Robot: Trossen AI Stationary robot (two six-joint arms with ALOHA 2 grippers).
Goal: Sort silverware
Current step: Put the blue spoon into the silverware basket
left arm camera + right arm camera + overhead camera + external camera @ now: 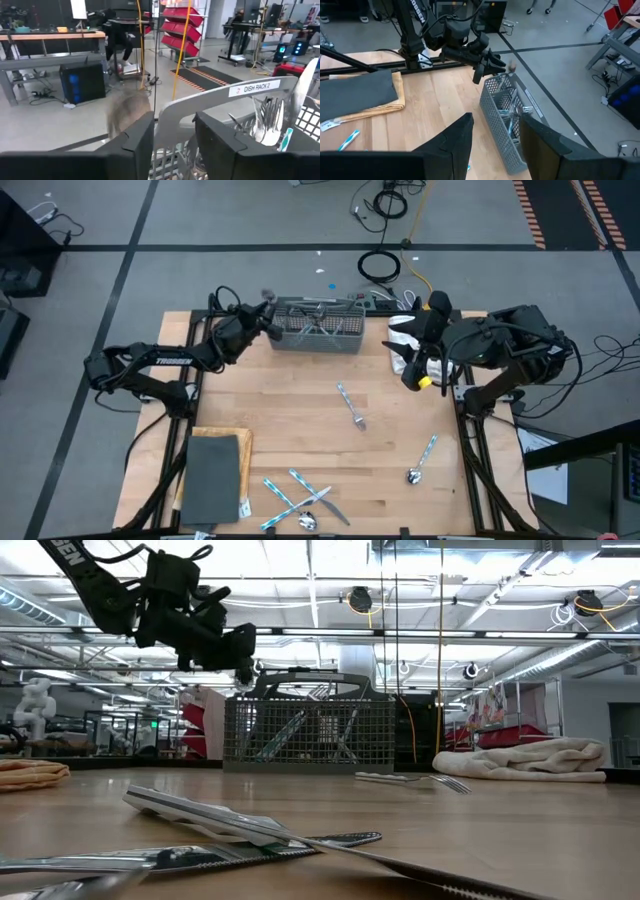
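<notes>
While the basket waits at the far edge: several pieces of silverware lie loose on the bench (250, 420).
Left gripper (268, 317): it hangs above the left end of the grey mesh basket (318, 330), fingers spread, and it holds nothing.
Right gripper (408, 352): it waits at the right side, over the white towel (400, 330), fingers apart and empty.
Basket content: some forks and knives stand inside already.
Loose pieces: a fork (351, 406) lies in the middle of the bench, a spoon (421, 459) near the right edge, and a crossed heap (300, 500) lies at the front edge, beside the dark folded cloth (214, 475).
Handling: each piece looks light, stiff and thin, and the metal is probably slippery.
Where to grip: I would take the patterned handle near its middle, because the piece lies flat and a grip at the shiny end could slip.
</notes>
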